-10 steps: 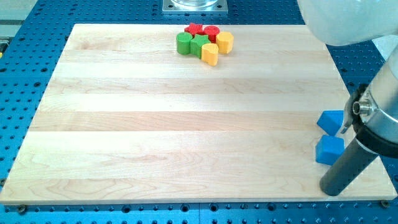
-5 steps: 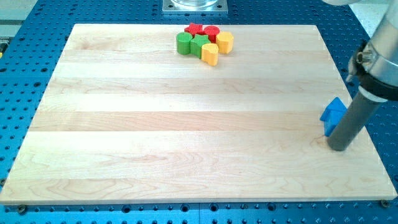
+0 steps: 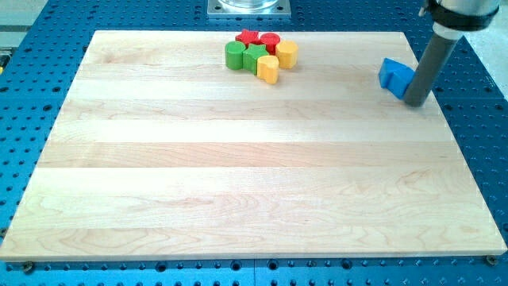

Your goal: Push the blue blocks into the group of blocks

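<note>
A blue block (image 3: 394, 75) lies near the view's upper right part of the wooden board (image 3: 238, 175). My tip (image 3: 414, 102) touches its right side, and the rod hides part of it. A second blue block sits against the first one's left side. The group lies at the view's top centre: a red star (image 3: 248, 36), a red cylinder (image 3: 270, 40), a green cylinder (image 3: 234, 55), a green star (image 3: 255, 57) and two yellow blocks (image 3: 286, 54) (image 3: 268, 69). The blue blocks are well to the right of the group.
The board rests on a blue perforated table (image 3: 476, 159). A metal base plate (image 3: 249, 8) stands just beyond the board's top edge. The board's right edge runs close to my tip.
My tip has swept from the view's lower right up toward the top and a little left. The blue blocks moved with it, from the right edge to the upper right.
</note>
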